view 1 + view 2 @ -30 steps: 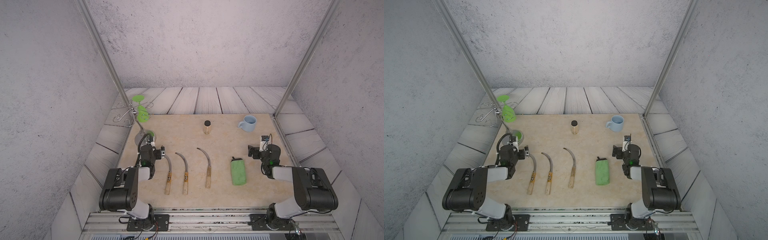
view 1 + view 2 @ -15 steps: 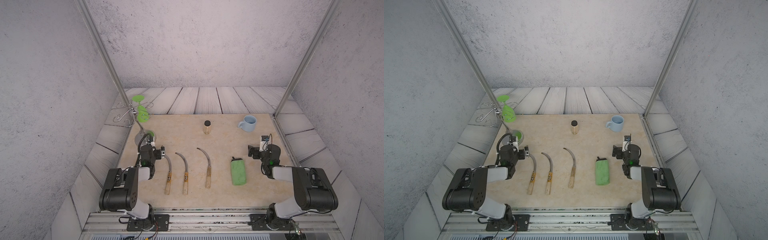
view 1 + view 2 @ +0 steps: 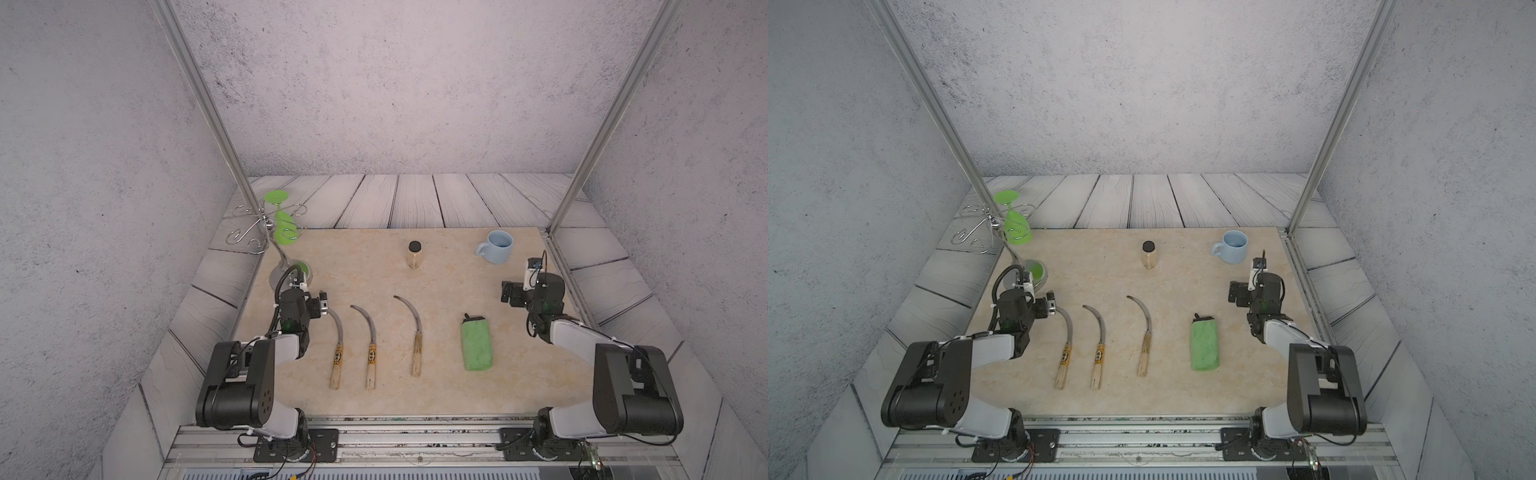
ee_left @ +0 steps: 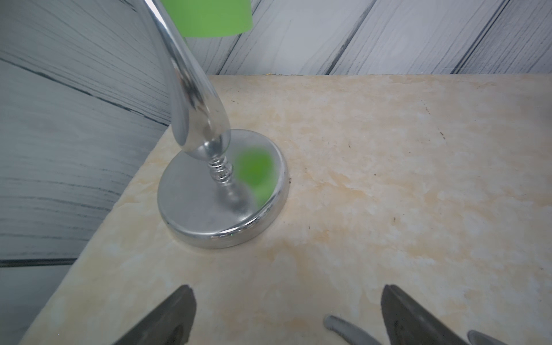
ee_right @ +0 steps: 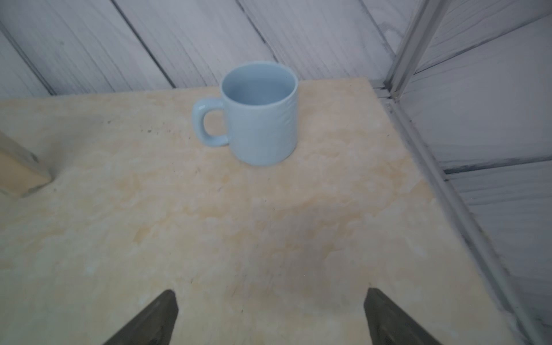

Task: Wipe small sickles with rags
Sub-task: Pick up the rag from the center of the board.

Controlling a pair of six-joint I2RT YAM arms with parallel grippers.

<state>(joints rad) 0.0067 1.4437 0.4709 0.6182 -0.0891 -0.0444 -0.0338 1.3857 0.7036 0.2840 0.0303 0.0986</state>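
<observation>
The beige marbled bench [image 3: 453,286] carries all items. The left arm [image 3: 286,345] and the right arm [image 3: 575,338] are moving, their grippers held above the left and right sides of the bench. On both arms the jaws are spread wide and hold nothing.

A chrome stand [image 4: 206,209] occupies the far left corner of the bench, with a green goblet [image 3: 284,226] hanging inverted from it.

The rag [image 3: 477,345], a bright green cloth with a dark tab at its far end, lies flat on the bench between the sickles and the right arm, apart from both.

Three small sickles lie side by side, handles toward the robot base and blade tips away:
- left sickle [image 3: 337,353], labelled handle; its blade tip [image 4: 337,324] lies on the bench below the spread left jaws;
- middle sickle [image 3: 371,353], labelled handle;
- right sickle [image 3: 417,345], plain handle, nearest the rag.

A pale blue mug [image 3: 496,247] stands upright beyond the right jaws. A small black-lidded jar [image 3: 414,254] stands at the far centre.
</observation>
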